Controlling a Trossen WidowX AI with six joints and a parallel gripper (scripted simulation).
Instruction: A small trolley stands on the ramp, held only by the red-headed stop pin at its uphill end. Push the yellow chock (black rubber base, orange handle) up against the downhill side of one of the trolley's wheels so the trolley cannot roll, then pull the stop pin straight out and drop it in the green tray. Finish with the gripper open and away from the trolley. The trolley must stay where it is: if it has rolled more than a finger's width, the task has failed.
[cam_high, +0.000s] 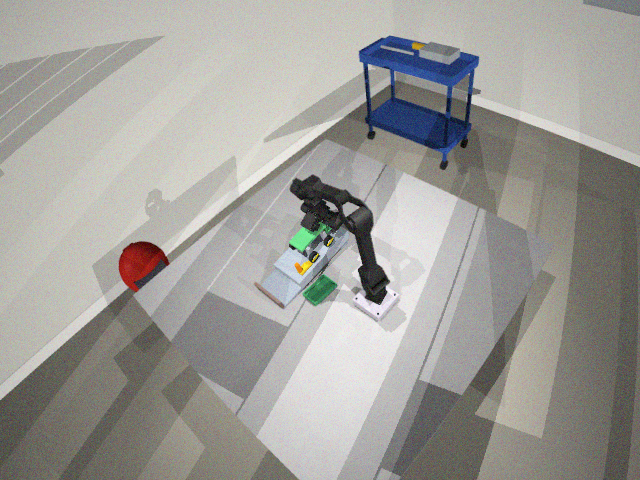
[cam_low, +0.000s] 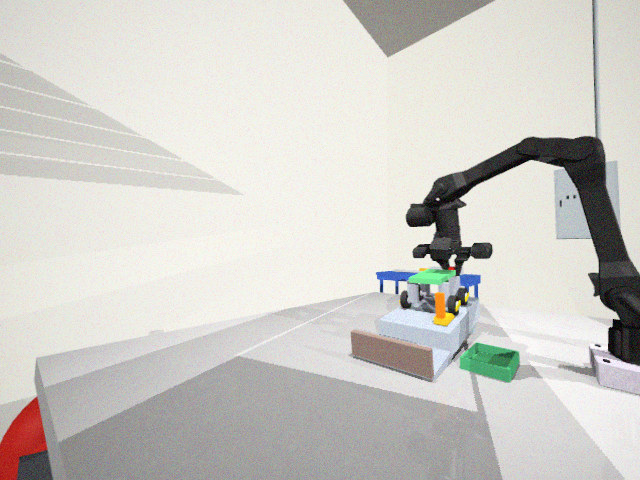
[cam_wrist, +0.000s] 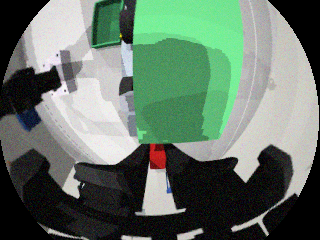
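Observation:
The trolley, with a green top (cam_high: 306, 237) (cam_low: 433, 276) (cam_wrist: 185, 75), stands on the pale blue ramp (cam_high: 281, 290) (cam_low: 410, 322). The yellow chock (cam_high: 302, 268) (cam_low: 443, 319), orange handle up, sits on the ramp at the downhill side of the trolley's near-side lower wheel (cam_high: 313, 256) (cam_low: 453, 304) and appears to touch it. My gripper (cam_low: 452, 269) (cam_wrist: 155, 140) points down just beyond the trolley's uphill end, shut on the red-headed stop pin (cam_wrist: 158, 159). The pin's shaft is hidden, so I cannot tell how deep it sits. The green tray (cam_high: 320, 290) (cam_low: 488, 367) (cam_wrist: 107, 22) is empty beside the ramp.
A brown end board (cam_high: 268, 295) (cam_low: 391, 354) crosses the ramp's foot. My arm's base (cam_high: 376, 305) stands beyond the tray. The trolley's body is very close to my fingers. A blue cart (cam_high: 418, 64) and a red round object (cam_high: 142, 262) are farther off.

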